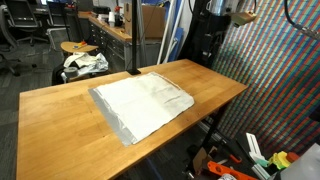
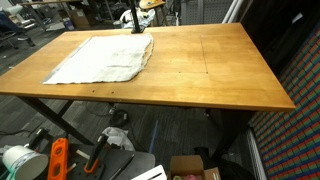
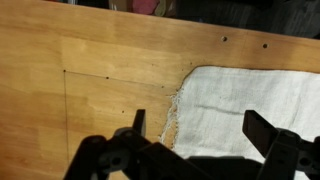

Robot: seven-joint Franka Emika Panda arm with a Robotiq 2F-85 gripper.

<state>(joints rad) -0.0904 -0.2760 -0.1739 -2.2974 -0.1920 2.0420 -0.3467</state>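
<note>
A white cloth (image 1: 143, 103) lies flat on the wooden table (image 1: 60, 115); it shows in both exterior views, at the far left of the table in one (image 2: 100, 58). In the wrist view my gripper (image 3: 197, 125) hangs open and empty above the cloth's frayed edge (image 3: 250, 95), with one finger over bare wood and the other over the fabric. The arm itself does not show clearly in either exterior view.
Chairs, a stool with a bag (image 1: 84, 62) and workbenches stand beyond the table. A colourful patterned panel (image 1: 270, 80) stands beside it. Tools, a box (image 2: 190, 168) and orange items (image 2: 58, 160) lie beside the table.
</note>
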